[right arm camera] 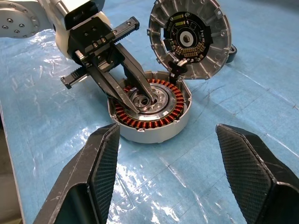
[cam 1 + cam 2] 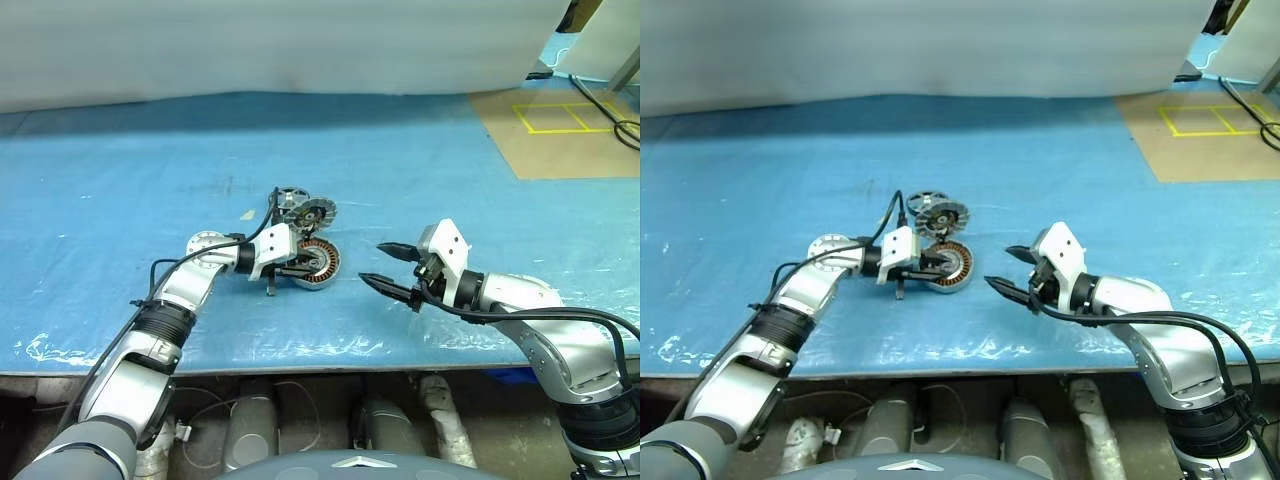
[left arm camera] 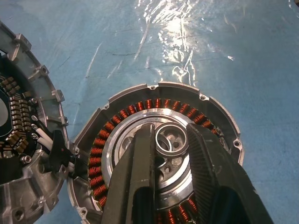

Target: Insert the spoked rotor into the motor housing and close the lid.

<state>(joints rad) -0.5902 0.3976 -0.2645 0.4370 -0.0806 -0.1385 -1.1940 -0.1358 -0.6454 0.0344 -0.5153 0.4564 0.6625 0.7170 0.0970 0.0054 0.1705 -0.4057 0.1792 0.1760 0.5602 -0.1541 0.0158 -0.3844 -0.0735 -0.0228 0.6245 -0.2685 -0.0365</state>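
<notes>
Left tool [image 1: 138, 95], narrowly parted, pinches the hub ring at the motor housing [image 1: 152, 119] centre; spoked rotor lies on the table behind the open lid. Right tool [image 1: 163, 172] wide open, empty, near. Lid [image 1: 189, 37] beyond: release straight, then close it.

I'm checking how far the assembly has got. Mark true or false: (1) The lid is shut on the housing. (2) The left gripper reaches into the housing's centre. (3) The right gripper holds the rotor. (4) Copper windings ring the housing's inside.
1. False. The lid stands open, tilted up at the edge of the housing.
2. True. The left gripper is at the housing's central hub.
3. False. The right gripper is open and empty, hovering apart from the housing; the rotor lies on the table behind the lid.
4. True. The windings form an orange ring inside the rim.
</notes>
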